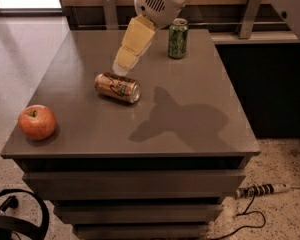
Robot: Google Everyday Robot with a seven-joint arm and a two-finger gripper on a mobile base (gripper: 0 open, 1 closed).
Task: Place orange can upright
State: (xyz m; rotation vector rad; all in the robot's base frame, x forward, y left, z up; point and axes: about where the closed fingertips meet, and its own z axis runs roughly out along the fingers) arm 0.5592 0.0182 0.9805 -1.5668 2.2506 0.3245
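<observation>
The orange can [117, 87] lies on its side on the grey table [190, 109], left of the middle, its silver end facing right and toward me. My gripper [121, 67] hangs from the arm at the top and points down and left. Its pale yellow tip is just above and behind the can, apart from it.
A green can [178, 38] stands upright at the back of the table. A red-orange apple [37, 122] sits near the front left corner. The arm's shadow falls on the table's right half. A power strip [262, 190] and cables lie on the floor at the right.
</observation>
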